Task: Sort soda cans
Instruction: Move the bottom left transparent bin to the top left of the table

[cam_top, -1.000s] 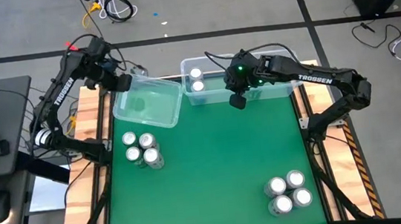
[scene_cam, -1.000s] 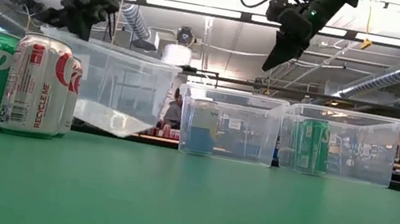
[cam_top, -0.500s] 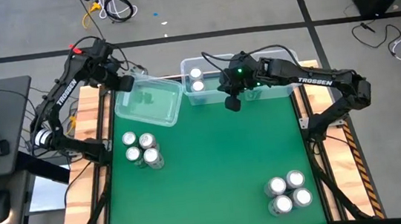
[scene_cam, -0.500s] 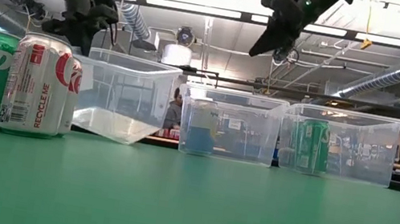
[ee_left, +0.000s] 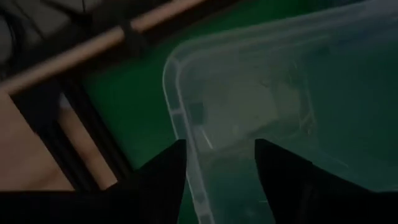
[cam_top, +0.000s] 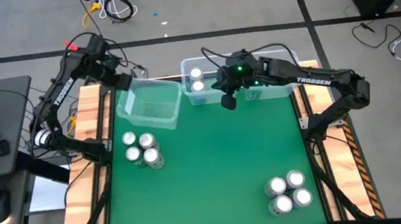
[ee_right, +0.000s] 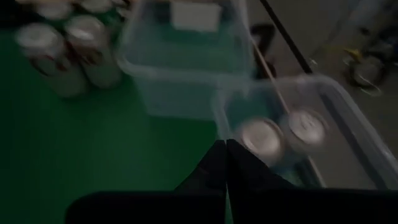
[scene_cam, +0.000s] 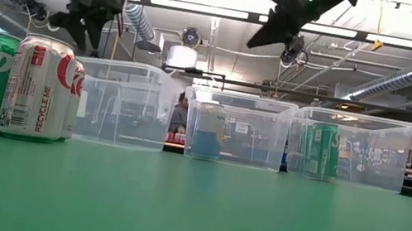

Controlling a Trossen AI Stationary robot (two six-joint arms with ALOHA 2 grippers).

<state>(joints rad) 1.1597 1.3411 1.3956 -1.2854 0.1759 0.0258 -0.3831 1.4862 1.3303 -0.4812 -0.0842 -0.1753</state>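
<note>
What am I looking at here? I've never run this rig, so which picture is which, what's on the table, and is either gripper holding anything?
Two robot arms work at a green table. One picture looks straight down, one looks level across the table, and two come from wrist cameras. The left gripper is open, above the rim of an empty clear bin at the back. The right gripper is shut and holds nothing. Two more bins hold cans; groups of soda cans stand on the table, left and right.

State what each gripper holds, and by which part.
Nothing: left gripper is above the empty bin's rim, fingers apart; right gripper is shut, empty.
</note>
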